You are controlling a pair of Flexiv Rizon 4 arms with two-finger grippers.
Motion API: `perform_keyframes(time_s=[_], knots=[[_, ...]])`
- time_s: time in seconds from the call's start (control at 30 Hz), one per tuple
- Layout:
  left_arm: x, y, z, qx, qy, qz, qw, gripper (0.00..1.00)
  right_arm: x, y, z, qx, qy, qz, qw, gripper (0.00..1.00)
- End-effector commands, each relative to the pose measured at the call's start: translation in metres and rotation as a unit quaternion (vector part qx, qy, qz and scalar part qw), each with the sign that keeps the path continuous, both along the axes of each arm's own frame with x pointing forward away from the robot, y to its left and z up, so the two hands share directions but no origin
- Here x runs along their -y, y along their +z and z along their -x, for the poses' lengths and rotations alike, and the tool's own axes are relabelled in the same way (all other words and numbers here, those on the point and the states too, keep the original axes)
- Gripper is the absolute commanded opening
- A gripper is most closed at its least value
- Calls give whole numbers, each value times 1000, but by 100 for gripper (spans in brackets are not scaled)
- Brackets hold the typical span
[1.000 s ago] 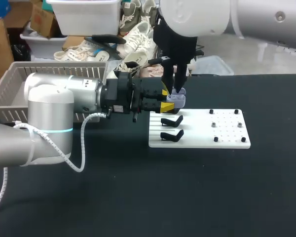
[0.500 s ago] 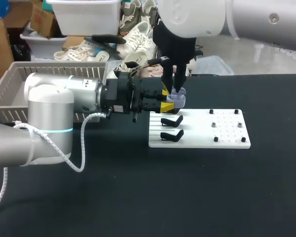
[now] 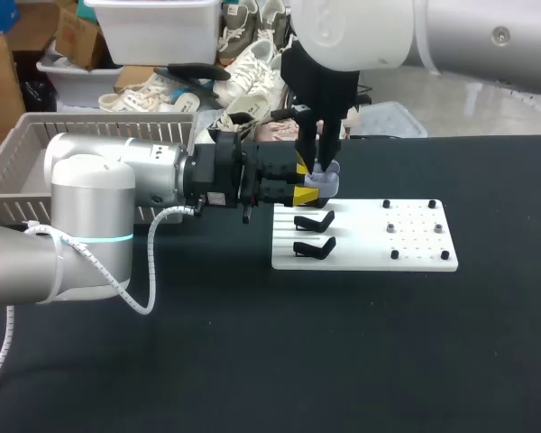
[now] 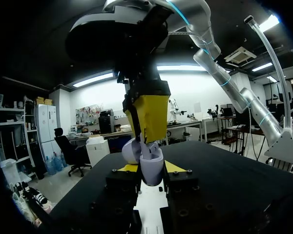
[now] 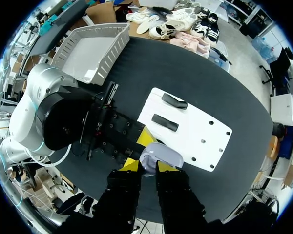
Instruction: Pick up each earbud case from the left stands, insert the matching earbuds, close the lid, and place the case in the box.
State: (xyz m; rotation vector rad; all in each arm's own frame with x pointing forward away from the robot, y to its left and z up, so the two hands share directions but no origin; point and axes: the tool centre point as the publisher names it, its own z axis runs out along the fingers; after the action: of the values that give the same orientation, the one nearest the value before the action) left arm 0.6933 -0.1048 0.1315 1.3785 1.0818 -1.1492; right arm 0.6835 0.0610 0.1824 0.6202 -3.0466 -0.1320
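A lavender earbud case point(image 3: 325, 183) hangs above the far left corner of the white board point(image 3: 415, 245). My left gripper point(image 3: 303, 186) reaches in level from the left and is shut on its body point(image 4: 152, 169). The lid point(image 4: 131, 151) stands open, tilted to one side. My right gripper point(image 3: 322, 166) points straight down onto the top of the case point(image 5: 159, 157), its yellow tips just above the open mouth. Whatever it may hold is hidden. Two empty black stands point(image 3: 314, 221) point(image 3: 314, 247) sit on the board's left side, and small dark earbuds point(image 3: 393, 228) dot its right side.
A grey slatted basket point(image 3: 18, 162) stands at the table's back left, behind my left arm; it also shows in the right wrist view as a basket point(image 5: 88, 53). The black table surface point(image 3: 343, 361) lies in front of the board point(image 5: 198, 134).
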Motion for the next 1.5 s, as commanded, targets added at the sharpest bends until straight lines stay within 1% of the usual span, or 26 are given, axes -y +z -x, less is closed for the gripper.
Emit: perform_keyframes(time_s=[0.03, 0.33, 0.53, 0.57, 0.63, 0.73, 0.77, 0.97, 1.03, 1.13, 1.2, 1.27, 1.3, 1.4, 1.5], knots=[[0, -1, 0, 1, 1, 0, 1000, 0, 2, -3, 2, 2, 0, -3, 1000, 0], [0, -1, 0, 1, 1, 0, 1000, 0, 3, -7, 2, -5, 7, 5, 1000, 0], [0, -1, 0, 1, 1, 0, 1000, 0, 0, -11, 3, -1, 13, 10, 1000, 0], [0, -1, 0, 1, 1, 0, 1000, 0, -1, -11, 3, -1, 13, 11, 1000, 12], [0, -1, 0, 1, 1, 0, 1000, 0, -1, -12, 3, 0, 15, 13, 1000, 26], [0, -1, 0, 1, 1, 0, 1000, 0, 1, -9, 5, 4, 13, 12, 1000, 42], [0, -1, 0, 1, 1, 0, 1000, 0, 2, -7, 5, 5, 12, 11, 1000, 45], [0, -1, 0, 1, 1, 0, 1000, 0, 6, 6, 12, 16, 9, 5, 1000, 48], [0, -1, 0, 1, 1, 0, 1000, 0, 9, 13, 14, 19, 4, -8, 1000, 52], [0, -1, 0, 1, 1, 0, 1000, 0, 17, 22, 10, 24, -10, -28, 999, 65], [0, -1, 0, 1, 1, 0, 1000, 0, 25, 25, 1, 38, -37, -32, 998, 73], [0, -1, 0, 1, 1, 0, 1000, 0, 33, 28, -9, 51, -63, -45, 996, 93], [0, -1, 0, 1, 1, 0, 1000, 0, 37, 28, -14, 59, -76, -46, 994, 100], [0, -1, 0, 1, 1, 0, 1000, 0, 47, 24, -28, 75, -114, -53, 989, 100], [0, -1, 0, 1, 1, 0, 1000, 0, 55, 19, -39, 80, -137, -54, 986, 100]])
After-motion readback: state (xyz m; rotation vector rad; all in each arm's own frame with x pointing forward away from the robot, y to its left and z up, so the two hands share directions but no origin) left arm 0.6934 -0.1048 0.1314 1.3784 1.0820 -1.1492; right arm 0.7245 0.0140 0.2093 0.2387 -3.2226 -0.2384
